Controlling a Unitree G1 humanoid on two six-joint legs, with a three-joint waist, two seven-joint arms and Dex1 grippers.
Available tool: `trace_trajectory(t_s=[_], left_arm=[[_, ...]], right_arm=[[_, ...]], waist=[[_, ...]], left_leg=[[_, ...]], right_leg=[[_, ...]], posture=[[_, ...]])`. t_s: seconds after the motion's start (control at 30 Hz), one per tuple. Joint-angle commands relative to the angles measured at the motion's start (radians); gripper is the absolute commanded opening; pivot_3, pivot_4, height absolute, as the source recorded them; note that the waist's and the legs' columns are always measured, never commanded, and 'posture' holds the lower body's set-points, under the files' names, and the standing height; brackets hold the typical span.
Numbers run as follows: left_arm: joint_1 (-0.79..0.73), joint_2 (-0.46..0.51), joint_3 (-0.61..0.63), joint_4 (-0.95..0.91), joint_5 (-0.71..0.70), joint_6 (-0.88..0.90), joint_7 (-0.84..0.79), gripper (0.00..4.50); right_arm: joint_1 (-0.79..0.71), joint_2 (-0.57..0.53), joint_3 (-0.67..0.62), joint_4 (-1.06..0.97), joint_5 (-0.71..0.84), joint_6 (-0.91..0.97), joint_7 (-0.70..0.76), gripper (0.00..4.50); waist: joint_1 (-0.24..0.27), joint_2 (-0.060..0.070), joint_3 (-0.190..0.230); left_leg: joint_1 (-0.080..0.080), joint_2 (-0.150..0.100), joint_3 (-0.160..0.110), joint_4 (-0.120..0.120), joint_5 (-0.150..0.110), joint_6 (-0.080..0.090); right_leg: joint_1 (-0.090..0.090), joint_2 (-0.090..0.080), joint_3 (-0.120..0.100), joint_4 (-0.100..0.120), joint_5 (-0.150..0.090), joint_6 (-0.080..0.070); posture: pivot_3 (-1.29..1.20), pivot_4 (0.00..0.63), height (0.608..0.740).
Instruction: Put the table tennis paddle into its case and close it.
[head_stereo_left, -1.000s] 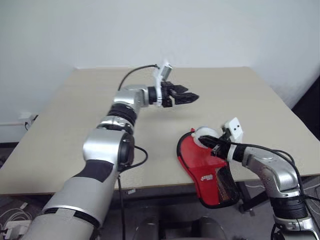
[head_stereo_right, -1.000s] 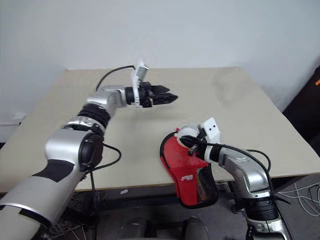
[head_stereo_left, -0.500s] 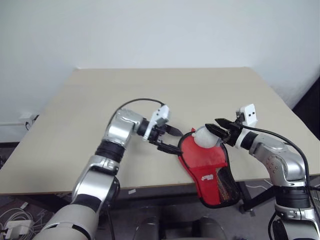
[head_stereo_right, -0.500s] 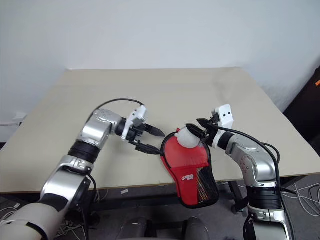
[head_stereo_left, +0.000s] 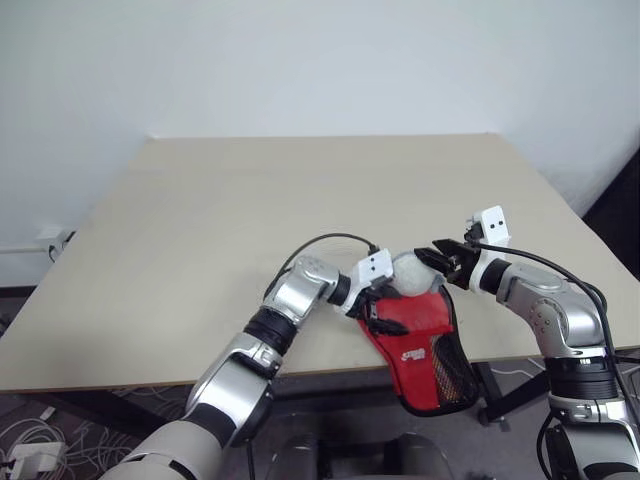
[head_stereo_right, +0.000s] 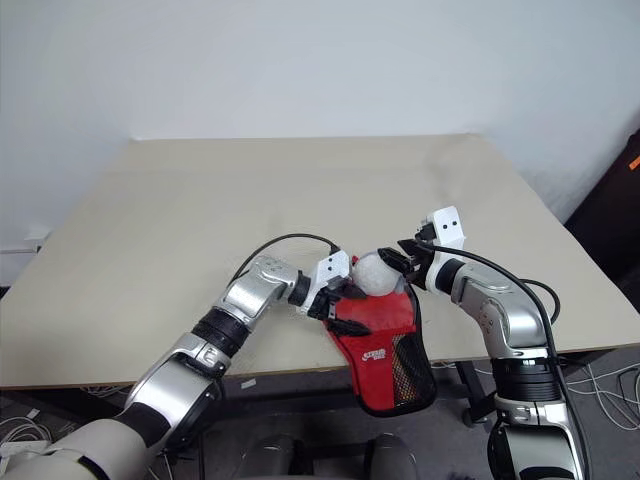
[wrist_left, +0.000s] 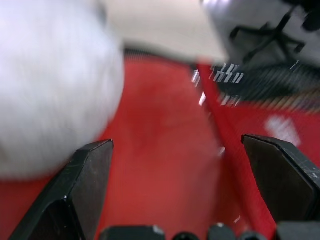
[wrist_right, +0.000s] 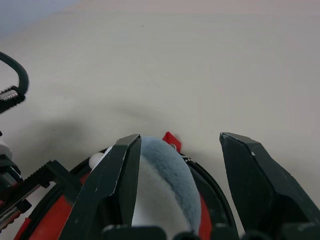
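Note:
The case (head_stereo_left: 412, 322), red with black piping, lies at the table's front edge. Its black mesh end (head_stereo_left: 447, 375) hangs over that edge. At its far end a whitish rounded bulge (head_stereo_left: 410, 272) rises out of it. My left gripper (head_stereo_left: 384, 310) is open at the case's left rim. In the left wrist view its fingers (wrist_left: 82, 185) stand wide over the red surface (wrist_left: 165, 150). My right gripper (head_stereo_left: 438, 256) is open just right of the bulge, its fingers (wrist_right: 252, 175) apart above the case's far end (wrist_right: 172, 139). The table tennis paddle is hidden.
The beige table (head_stereo_left: 300, 190) stretches away behind the case to a white wall. A black cable (head_stereo_left: 325, 240) loops from my left wrist over the tabletop. The table's right corner (head_stereo_left: 600, 250) lies just beyond my right arm.
My left arm has swung down from above the table's middle to the case's left rim, still open. My right gripper has opened and drawn back off the case toward its far right end.

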Motion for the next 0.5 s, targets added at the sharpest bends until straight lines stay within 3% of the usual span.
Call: trace_trajectory(t_s=[0.03, 0.3, 0.5], left_arm=[[-0.005, -0.02, -0.055, 0.054, 0.07, -0.032, 0.084, 4.5], [0.005, -0.054, -0.073, 0.127, 0.088, 0.052, 0.146, 4.5], [0.006, -0.053, -0.086, 0.125, 0.098, 0.052, 0.157, 4.5]], right_arm=[[-0.035, -0.007, -0.02, -0.025, 0.027, 0.021, 0.011, 2.7], [-0.055, -0.052, 0.006, -0.004, 0.069, 0.144, 0.087, 2.7], [-0.098, -0.023, 0.014, 0.074, 0.062, 0.176, 0.074, 2.7]], waist=[[0.002, 0.0, 0.0], [0.002, 0.001, -0.002], [0.001, 0.001, -0.003]], left_leg=[[0.0, 0.0, 0.0, 0.0, 0.0, 0.0], [0.001, 0.004, -0.003, 0.001, -0.004, 0.006], [0.003, 0.005, -0.005, 0.002, -0.005, 0.005]], right_leg=[[0.0, 0.0, 0.0, 0.0, 0.0, 0.0], [0.003, -0.002, -0.002, -0.001, 0.0, 0.0], [0.006, -0.002, -0.004, -0.002, -0.001, -0.001]], posture=[[0.0, 0.0, 0.724], [0.0, 0.0, 0.724], [0.0, 0.0, 0.724]])
